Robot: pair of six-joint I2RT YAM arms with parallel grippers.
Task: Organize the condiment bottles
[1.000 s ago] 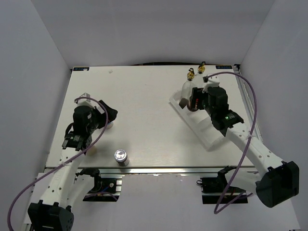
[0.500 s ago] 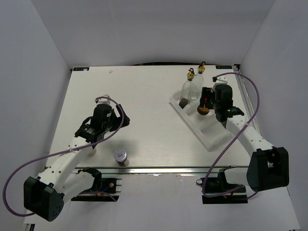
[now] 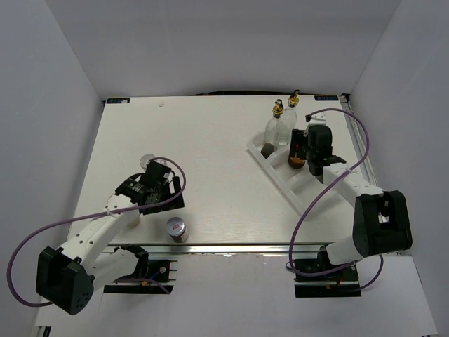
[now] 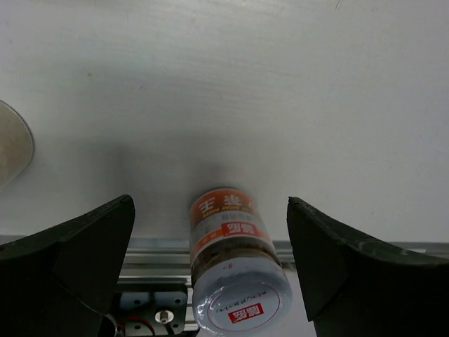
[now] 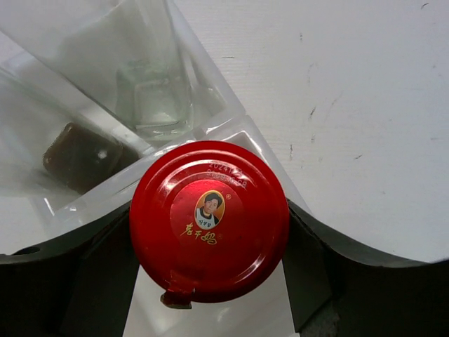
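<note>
A silver-lidded shaker (image 3: pixel 175 228) with an orange label stands near the table's front edge. My left gripper (image 3: pixel 170 206) is open. In the left wrist view the shaker (image 4: pixel 235 270) stands between the fingers (image 4: pixel 84 246) with a gap on each side. A second silver-lidded shaker (image 3: pixel 148 160) stands behind the left arm. A cream bottle (image 4: pixel 10 151) shows at the left edge of the left wrist view. My right gripper (image 3: pixel 297 147) is shut on the red-lidded dark jar (image 5: pixel 209 221) in the white tray (image 3: pixel 309 198). Two glass bottles (image 3: pixel 273 135) (image 3: pixel 290 123) with gold pourers stand in the tray's far end.
The tray lies diagonally at the right, close to the table's right edge. The metal rail (image 4: pixel 161 246) of the front edge runs just beyond the near shaker. White walls close in the table on three sides.
My left gripper has swung from the table's left side toward the front shaker and now hangs behind it. My right gripper has lowered the red-lidded jar into the tray.
</note>
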